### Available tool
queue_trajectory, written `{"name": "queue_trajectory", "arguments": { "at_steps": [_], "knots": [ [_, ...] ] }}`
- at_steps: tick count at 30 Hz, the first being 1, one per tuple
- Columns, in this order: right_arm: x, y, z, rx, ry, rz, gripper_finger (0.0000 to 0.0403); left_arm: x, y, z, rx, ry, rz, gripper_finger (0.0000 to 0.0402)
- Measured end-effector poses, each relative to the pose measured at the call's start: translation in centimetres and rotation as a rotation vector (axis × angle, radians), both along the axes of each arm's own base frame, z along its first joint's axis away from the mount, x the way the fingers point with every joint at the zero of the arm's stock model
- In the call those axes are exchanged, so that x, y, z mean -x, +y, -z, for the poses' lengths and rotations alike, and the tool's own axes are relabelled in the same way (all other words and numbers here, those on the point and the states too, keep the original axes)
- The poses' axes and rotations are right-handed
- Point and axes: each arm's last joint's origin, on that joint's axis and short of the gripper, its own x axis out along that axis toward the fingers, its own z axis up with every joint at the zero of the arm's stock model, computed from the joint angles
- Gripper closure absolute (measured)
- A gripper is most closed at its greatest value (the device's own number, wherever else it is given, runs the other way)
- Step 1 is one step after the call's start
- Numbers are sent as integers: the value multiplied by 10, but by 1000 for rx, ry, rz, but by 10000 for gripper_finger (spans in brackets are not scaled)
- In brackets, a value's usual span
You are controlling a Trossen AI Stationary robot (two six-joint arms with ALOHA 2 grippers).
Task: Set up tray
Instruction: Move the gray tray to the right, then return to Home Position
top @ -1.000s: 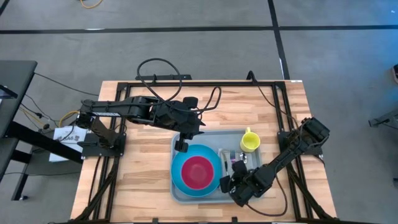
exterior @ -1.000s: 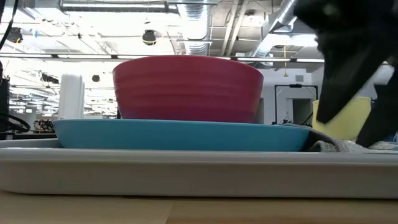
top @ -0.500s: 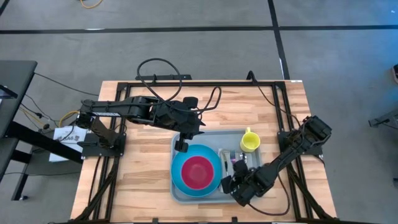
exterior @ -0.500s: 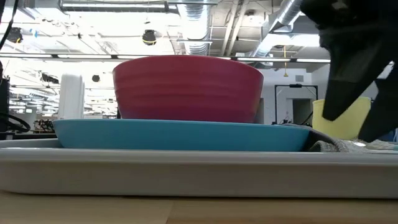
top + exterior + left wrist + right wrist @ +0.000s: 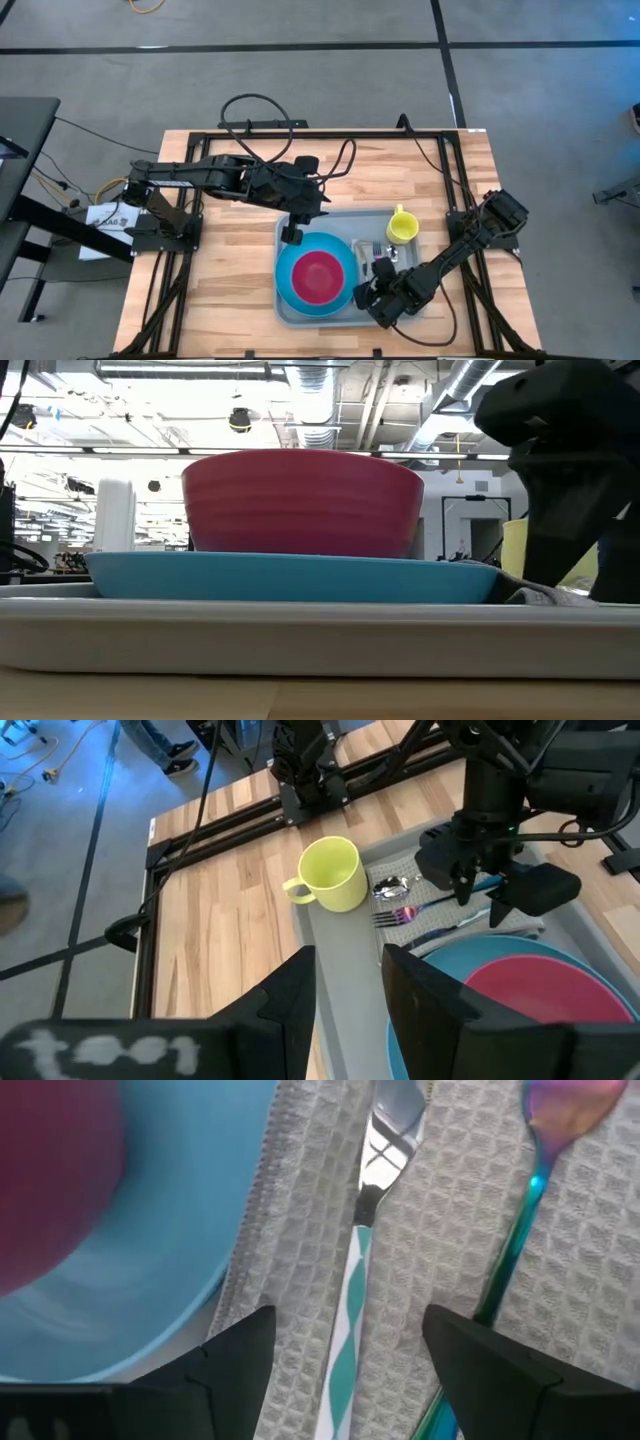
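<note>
The tray (image 5: 289,300) sits near-centre on the table, already loaded. The right gripper (image 5: 345,1348) hovers with fingers spread over the knife (image 5: 360,1250) on the napkin (image 5: 455,1250). Cutlery placement seems finished; yet it is still lowering towards the napkin. The left gripper (image 5: 348,985), slightly parted, holds nothing.

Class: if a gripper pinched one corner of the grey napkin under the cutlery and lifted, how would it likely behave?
The napkin looks like woven cloth, so it would probably sag. The knife and spoon lying on it would likely slide off.
</note>
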Motion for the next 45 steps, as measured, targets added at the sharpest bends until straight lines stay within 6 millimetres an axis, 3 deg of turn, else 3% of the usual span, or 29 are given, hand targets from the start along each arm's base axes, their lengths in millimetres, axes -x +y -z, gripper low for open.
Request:
{"name": "queue_trajectory", "arguments": {
  "at_steps": [10, 26, 34, 41, 45],
  "knots": [
    [12, 5, 1, 5, 46, 33, 148, 0, 0, 0, 2, 1, -2, 294],
    [12, -2, -22, 28, 7, -27, 148, 0, 0, 0, 2, 1, -2, 294],
    [8, 4, -50, 73, 39, -41, 148, 0, 0, 0, 2, 1, -2, 294],
    [17, 1, -85, 253, 143, -53, 148, 0, 0, 0, 2, 1, -2, 294],
    [17, -2, -105, 329, 205, -146, 148, 0, 0, 0, -2, 2, 1, 294]
  ]
}}
